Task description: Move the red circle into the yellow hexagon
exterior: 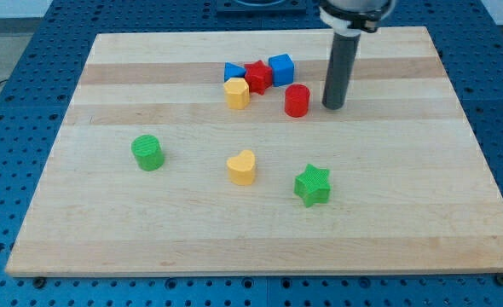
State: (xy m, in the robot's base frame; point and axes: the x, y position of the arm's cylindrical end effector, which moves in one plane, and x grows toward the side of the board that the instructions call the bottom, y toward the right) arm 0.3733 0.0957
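The red circle (pixel 297 100) stands on the wooden board at the upper middle. The yellow hexagon (pixel 236 92) lies to its left, with a gap between them. My tip (pixel 333 106) rests on the board just to the right of the red circle, a small gap apart from it. The rod rises straight up from the tip to the view's top.
A blue triangle (pixel 234 72), a red star (pixel 257 76) and a blue cube (pixel 280 68) cluster just above the yellow hexagon. A green circle (pixel 147 153) sits at the left, a yellow heart (pixel 242 167) at the middle, a green star (pixel 312 185) lower right.
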